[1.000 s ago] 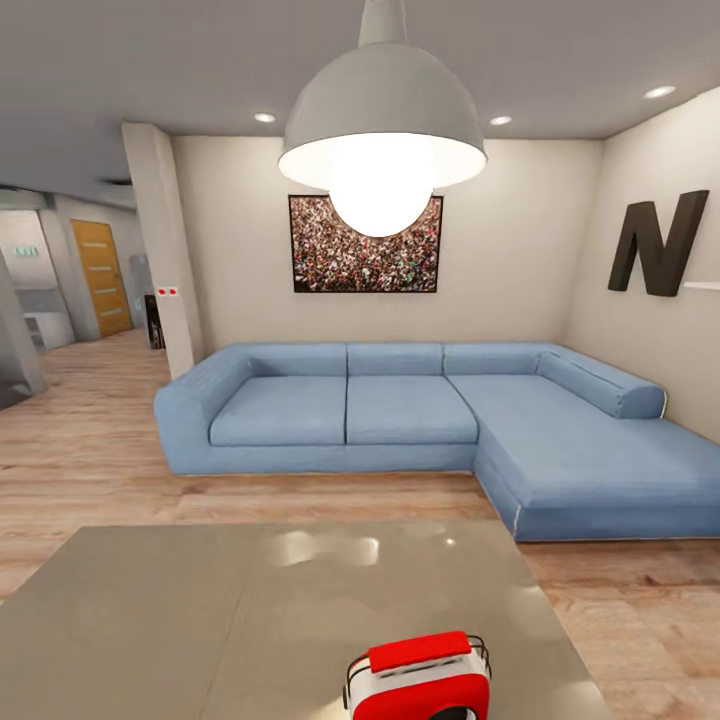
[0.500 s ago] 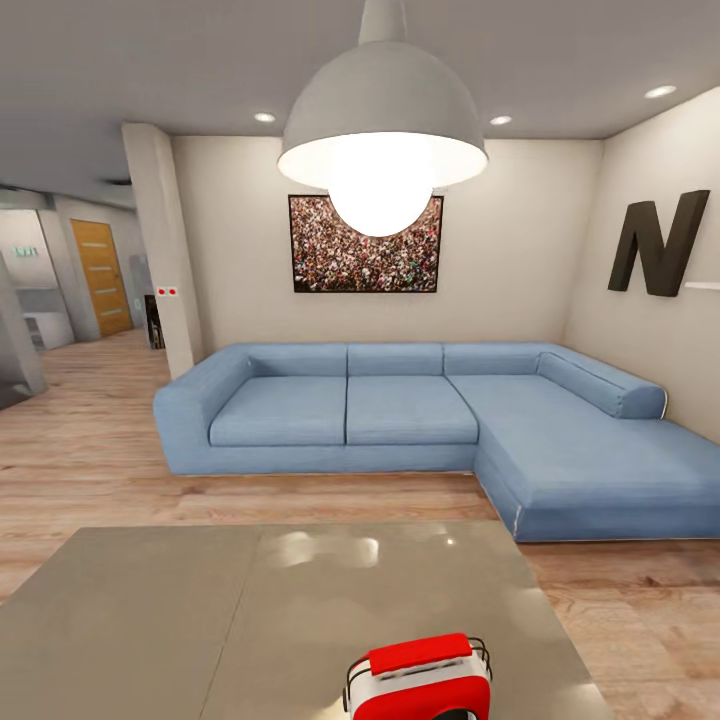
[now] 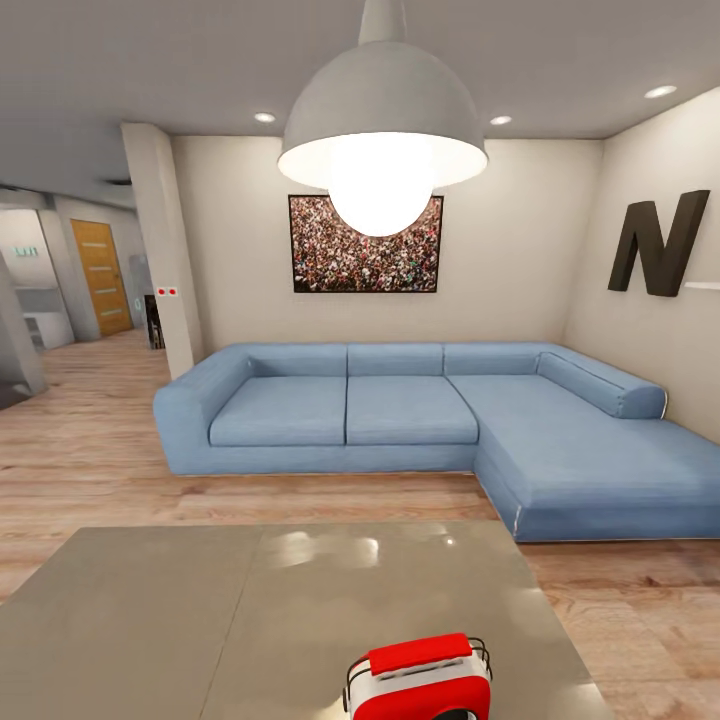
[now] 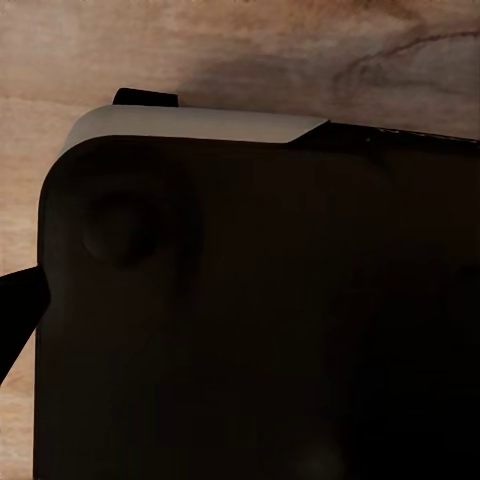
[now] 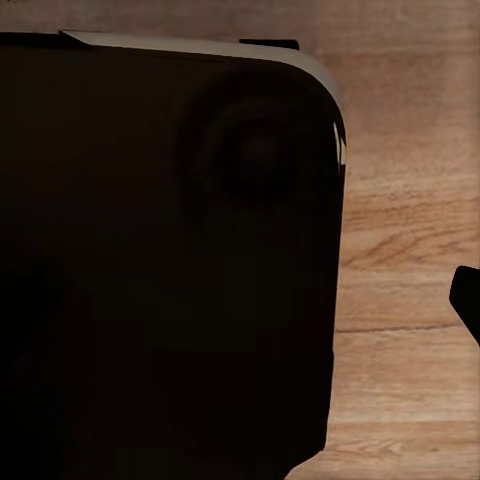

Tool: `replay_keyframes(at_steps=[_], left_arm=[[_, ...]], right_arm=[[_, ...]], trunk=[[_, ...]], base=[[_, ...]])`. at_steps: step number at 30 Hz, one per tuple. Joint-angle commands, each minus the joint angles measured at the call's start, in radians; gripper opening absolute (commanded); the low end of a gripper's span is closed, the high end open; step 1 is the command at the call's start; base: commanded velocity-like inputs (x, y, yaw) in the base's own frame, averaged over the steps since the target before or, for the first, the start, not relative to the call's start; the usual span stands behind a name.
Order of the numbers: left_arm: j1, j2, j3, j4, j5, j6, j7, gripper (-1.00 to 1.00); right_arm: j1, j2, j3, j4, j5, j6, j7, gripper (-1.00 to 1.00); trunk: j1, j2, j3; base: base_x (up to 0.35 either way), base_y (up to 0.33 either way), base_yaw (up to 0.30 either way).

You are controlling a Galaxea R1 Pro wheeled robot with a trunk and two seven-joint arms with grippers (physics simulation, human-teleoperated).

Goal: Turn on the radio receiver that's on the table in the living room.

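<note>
The red radio receiver (image 3: 420, 678) stands on the grey glossy table (image 3: 180, 620) at its near edge, right of the seam. Its red top handle and white band show, while its lower face is cut off by the bottom of the head view. In the left wrist view, one dark fingertip (image 4: 14, 312) of my left gripper shows beside a large black robot body (image 4: 250, 320) over wood floor. The right wrist view has one dark fingertip (image 5: 468, 300) of my right gripper beside the same kind of black body (image 5: 160, 260). Neither opening can be judged.
A blue L-shaped sofa (image 3: 400, 420) stands beyond the table, with a strip of wood plank floor (image 3: 100, 480) between them. A big white pendant lamp (image 3: 382, 140) hangs over the table. A crowd picture (image 3: 365, 245) and pillar (image 3: 165, 260) are behind, with a hallway and an orange door (image 3: 100, 275) at far left.
</note>
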Motion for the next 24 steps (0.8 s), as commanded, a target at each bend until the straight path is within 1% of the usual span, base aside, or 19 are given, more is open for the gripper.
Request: replay_keyframes(at_steps=[1, 7, 15, 24], left_arm=[[0.0, 0.0, 0.0, 0.0, 0.0, 0.0, 0.0, 1.0], [0.0, -0.001, 0.0, 0.0, 0.0, 0.001, 0.0, 1.0], [0.0, -0.001, 0.0, 0.0, 0.0, 0.001, 0.0, 1.0], [0.0, -0.002, 0.0, 0.0, 0.0, 0.001, 0.0, 1.0]], right_arm=[[0.0, -0.001, 0.0, 0.0, 0.0, 0.0, 0.0, 1.0], [0.0, 0.0, 0.0, 0.0, -0.001, 0.0, 0.0, 1.0], [0.0, -0.001, 0.0, 0.0, -0.002, 0.0, 0.0, 1.0], [0.0, -0.008, -0.007, 0.0, -0.009, 0.005, 0.001, 1.0]], trunk=[[0.0, 0.0, 0.0], [0.0, 0.0, 0.0], [-0.031, 0.056, 0.025], [-0.065, 0.119, 0.053]], base=[[0.0, 0.0, 0.0], [0.0, 0.0, 0.0], [0.0, 0.0, 0.0], [0.0, 0.0, 0.0]])
